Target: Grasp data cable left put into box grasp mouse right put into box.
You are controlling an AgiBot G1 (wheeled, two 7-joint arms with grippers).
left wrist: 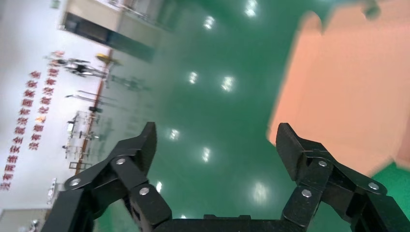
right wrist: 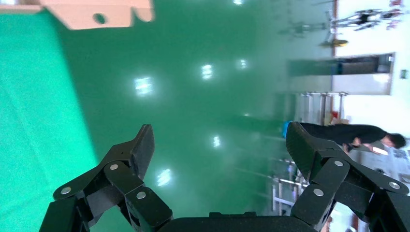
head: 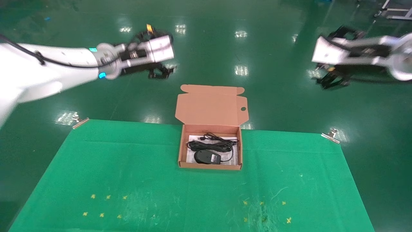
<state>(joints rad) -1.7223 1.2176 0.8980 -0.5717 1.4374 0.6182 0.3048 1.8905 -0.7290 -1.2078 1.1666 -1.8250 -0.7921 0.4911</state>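
The cardboard box (head: 182,151) stands open at the far middle of the green table, its lid (head: 209,106) upright behind it. Inside, the black mouse (head: 206,157) lies at the front on the white leaflet (head: 193,138). Loops of thin black cable (head: 210,144) lie behind it; I cannot tell the data cable from the mouse's cord. My left gripper (head: 159,71) (left wrist: 217,137) is open and empty, raised beyond the table's far left. My right gripper (head: 331,80) (right wrist: 218,137) is open and empty, raised beyond the far right. The lid shows in the left wrist view (left wrist: 348,82) and the right wrist view (right wrist: 96,12).
Metal clips (head: 80,122) (head: 331,135) hold the green cloth at the far corners. Small yellow cross marks (head: 106,206) (head: 264,209) sit near the front left and front right. Glossy green floor lies beyond the table.
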